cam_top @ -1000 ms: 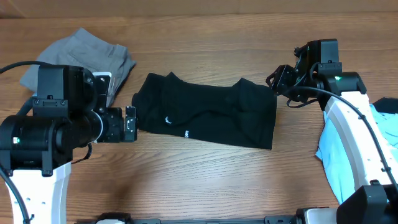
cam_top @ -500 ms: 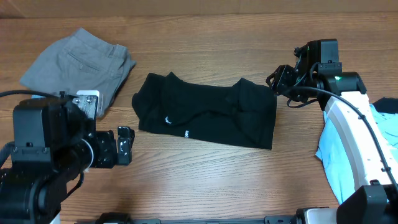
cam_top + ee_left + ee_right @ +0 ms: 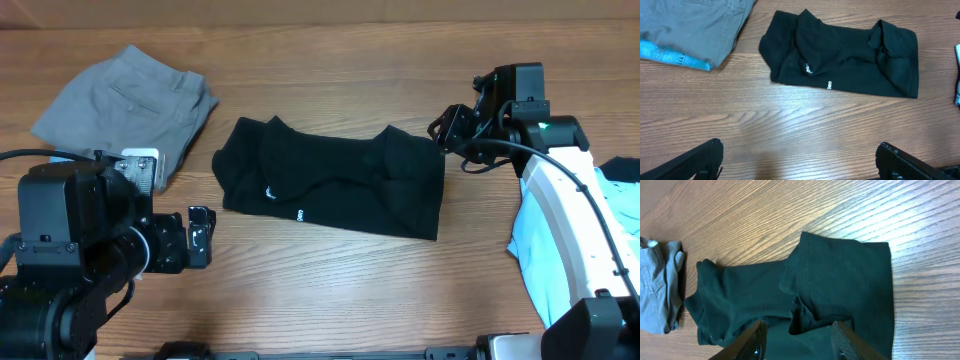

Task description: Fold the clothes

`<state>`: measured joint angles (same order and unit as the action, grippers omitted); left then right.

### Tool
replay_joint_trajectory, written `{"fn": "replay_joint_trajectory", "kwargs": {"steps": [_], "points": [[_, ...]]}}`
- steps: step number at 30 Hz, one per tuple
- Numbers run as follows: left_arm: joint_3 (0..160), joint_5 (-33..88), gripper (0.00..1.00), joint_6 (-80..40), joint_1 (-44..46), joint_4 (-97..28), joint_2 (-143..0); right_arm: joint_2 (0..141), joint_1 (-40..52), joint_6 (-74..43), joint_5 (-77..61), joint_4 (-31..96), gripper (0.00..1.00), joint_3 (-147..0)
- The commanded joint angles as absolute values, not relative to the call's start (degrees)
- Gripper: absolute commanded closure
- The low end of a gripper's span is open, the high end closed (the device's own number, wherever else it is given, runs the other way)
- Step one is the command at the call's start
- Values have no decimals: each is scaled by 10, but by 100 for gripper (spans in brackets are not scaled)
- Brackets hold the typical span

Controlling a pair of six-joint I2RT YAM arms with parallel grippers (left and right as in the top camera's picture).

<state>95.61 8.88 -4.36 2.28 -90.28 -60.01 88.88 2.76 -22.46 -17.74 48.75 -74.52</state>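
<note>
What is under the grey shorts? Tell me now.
A strip of blue fabric pokes out from beneath the grey shorts, lying on the wooden table. The shorts cover the rest, so what it is cannot be told.

Left hand (image 3: 203, 236) spread wide, right hand (image 3: 447, 128) half-parted, angled downward, both empty

- Grey shorts (image 3: 130, 100) with a back pocket lie crumpled ahead and to the left of the left gripper (image 3: 200, 235), well apart from it.
- A blue cloth strip (image 3: 675, 56) peeks from under the shorts' near edge.
- A light-blue T-shirt (image 3: 525, 250) lies well behind the right gripper (image 3: 440, 130), partly hidden.
- A wood-grain table (image 3: 330, 290) spreads beneath both grippers.
</note>
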Motion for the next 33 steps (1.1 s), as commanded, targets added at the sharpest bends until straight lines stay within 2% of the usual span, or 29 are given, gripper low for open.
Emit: {"fn": "replay_joint_trajectory", "kwargs": {"steps": [1,33], "points": [[961,84,0,-52,27,-902,-597,888,28,-222,-174,486,54,-750],[961,84,0,-52,27,-902,-597,888,28,-222,-174,488,54,-750]]}}
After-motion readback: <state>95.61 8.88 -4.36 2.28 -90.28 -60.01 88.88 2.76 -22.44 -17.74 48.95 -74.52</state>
